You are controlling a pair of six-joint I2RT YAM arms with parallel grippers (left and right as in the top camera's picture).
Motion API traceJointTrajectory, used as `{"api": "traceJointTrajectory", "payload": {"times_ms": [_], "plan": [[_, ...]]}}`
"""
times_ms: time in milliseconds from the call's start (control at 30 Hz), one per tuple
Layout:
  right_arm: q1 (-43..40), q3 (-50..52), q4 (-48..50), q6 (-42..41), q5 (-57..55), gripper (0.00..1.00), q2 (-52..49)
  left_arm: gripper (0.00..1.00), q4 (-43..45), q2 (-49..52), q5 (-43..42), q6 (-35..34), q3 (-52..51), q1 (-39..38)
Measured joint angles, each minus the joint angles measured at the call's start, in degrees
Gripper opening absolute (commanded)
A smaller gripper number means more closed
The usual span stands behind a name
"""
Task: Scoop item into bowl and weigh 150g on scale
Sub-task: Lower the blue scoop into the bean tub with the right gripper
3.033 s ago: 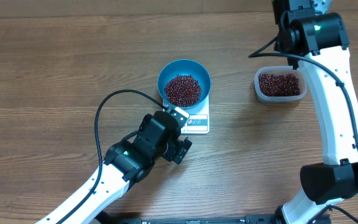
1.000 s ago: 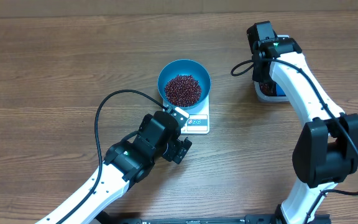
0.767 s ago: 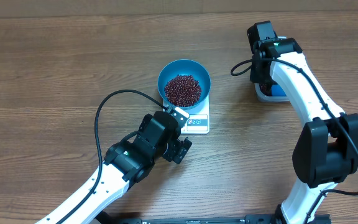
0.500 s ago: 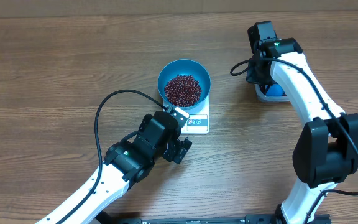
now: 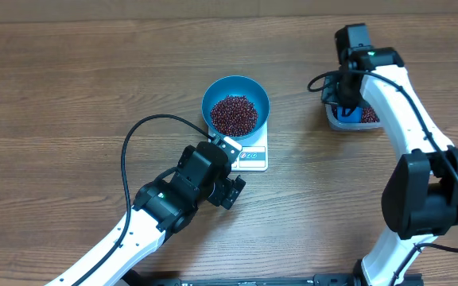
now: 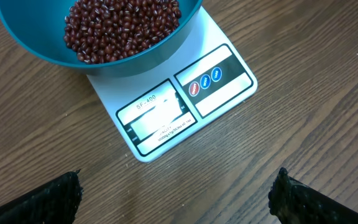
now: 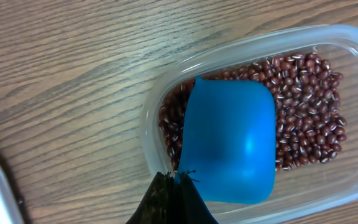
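The blue bowl (image 5: pixel 213 89) stands on the white scale (image 5: pixel 253 156) and holds a heap of red-brown beans (image 5: pixel 233 115). My left gripper (image 5: pixel 227 187) hovers open just in front of the scale, its fingers wide apart over bare wood (image 6: pixel 176 196), with the scale's display (image 6: pixel 157 118) ahead of it. My right gripper (image 7: pixel 178 177) is shut on a small blue scoop (image 7: pixel 229 146). The scoop lies in the left part of a clear tub (image 7: pixel 148 124) of beans (image 7: pixel 303 118). No beans show on the scoop's smooth blue face.
The clear tub (image 5: pixel 330 119) sits at the back right, about a hand's width right of the bowl. My left arm's black cable (image 5: pixel 130 147) loops over the table to the left of the scale. Wood tabletop (image 5: pixel 70 79) surrounds everything.
My right wrist has moved down over the tub, and the blue scoop has come into view inside it. The left arm, bowl and scale have not moved.
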State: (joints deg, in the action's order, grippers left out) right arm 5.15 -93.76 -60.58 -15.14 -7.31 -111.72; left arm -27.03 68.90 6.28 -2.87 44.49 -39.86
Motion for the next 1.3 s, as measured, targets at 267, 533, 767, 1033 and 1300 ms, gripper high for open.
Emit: {"api": "traceJointTrajectory", "payload": {"times_ms": [267, 533, 767, 1033, 1300], "plan": [[-5.6, -0.3, -0.1, 2.0, 8.9, 0.04, 0.5, 1.0, 0.0, 0.0, 0.0, 0.0, 0.0, 0.0], [-9.1, -0.4, -0.9, 3.2, 15.5, 0.04, 0.5, 0.99, 0.0, 0.0, 0.0, 0.0, 0.0, 0.0], [-9.3, -0.4, -1.1, 3.2, 16.4, 0.04, 0.5, 0.99, 0.0, 0.0, 0.0, 0.0, 0.0, 0.0], [-9.4, -0.4, -2.0, 3.4, 16.8, 0.04, 0.5, 1.0, 0.0, 0.0, 0.0, 0.0, 0.0, 0.0], [-11.0, -0.4, -2.0, 3.7, 18.9, 0.04, 0.5, 1.0, 0.0, 0.0, 0.0, 0.0, 0.0, 0.0]]}}
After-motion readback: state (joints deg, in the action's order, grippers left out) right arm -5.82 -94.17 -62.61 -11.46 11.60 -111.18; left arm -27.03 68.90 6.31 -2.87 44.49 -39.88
